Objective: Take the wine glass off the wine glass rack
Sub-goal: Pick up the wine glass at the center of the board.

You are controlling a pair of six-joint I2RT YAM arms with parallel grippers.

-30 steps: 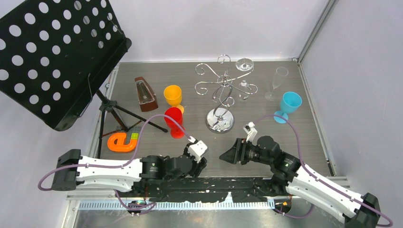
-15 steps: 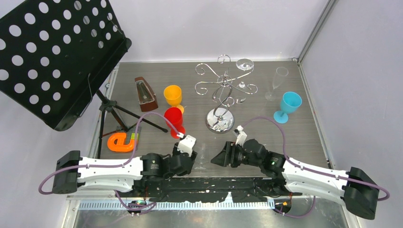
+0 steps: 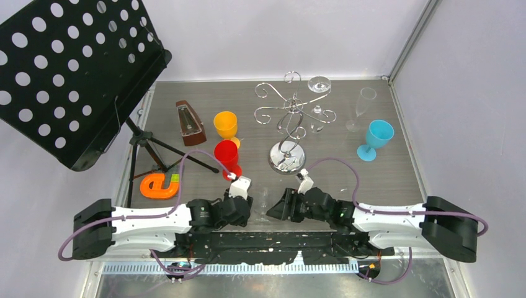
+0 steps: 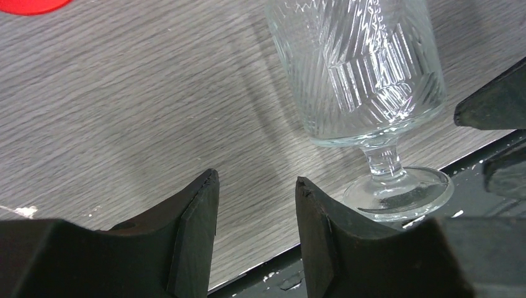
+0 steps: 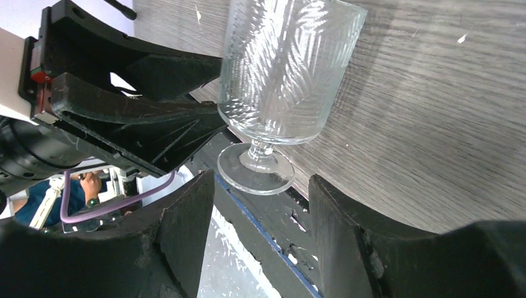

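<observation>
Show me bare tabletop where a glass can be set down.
Free: the table between blue cup and right arm; also the back-left strip behind metronome and orange cup. Crowded: near edge, where left hand and right hand flank the ribbed glass, and around the red cup.

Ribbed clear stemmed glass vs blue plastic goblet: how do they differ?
The ribbed clear stemmed glass is see-through with cut ridges; the blue plastic goblet is opaque. The glass stands at the near edge, centre; the goblet stands further back on the right. Both are upright and stemmed.
</observation>
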